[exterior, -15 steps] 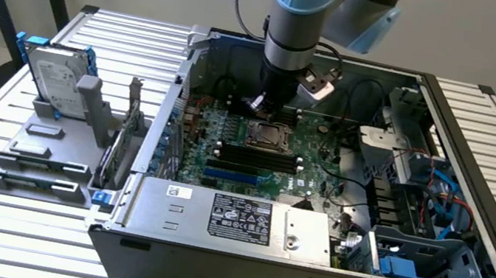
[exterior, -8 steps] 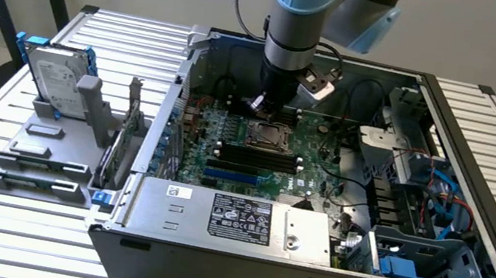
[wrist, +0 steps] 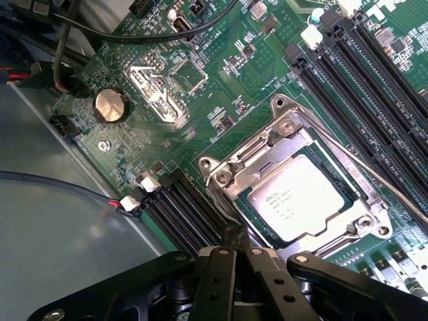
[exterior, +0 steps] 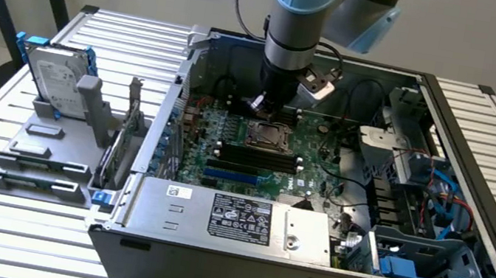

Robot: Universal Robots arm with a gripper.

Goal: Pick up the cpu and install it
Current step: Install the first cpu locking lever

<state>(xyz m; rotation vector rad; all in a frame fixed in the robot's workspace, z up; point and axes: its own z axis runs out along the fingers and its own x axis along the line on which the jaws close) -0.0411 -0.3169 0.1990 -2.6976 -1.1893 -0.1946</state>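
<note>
one cpu, seated in the metal socket frame on the motherboard; one gripper, pincer closed, tips together, at the frame's edge.

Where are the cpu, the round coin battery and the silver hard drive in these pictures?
cpu (wrist: 297, 197), wrist view, middle of its silver metal top.
coin battery (wrist: 110, 105), wrist view, centre of its round face.
hard drive (exterior: 56, 82), exterior view, silver face between the blue brackets.
</note>
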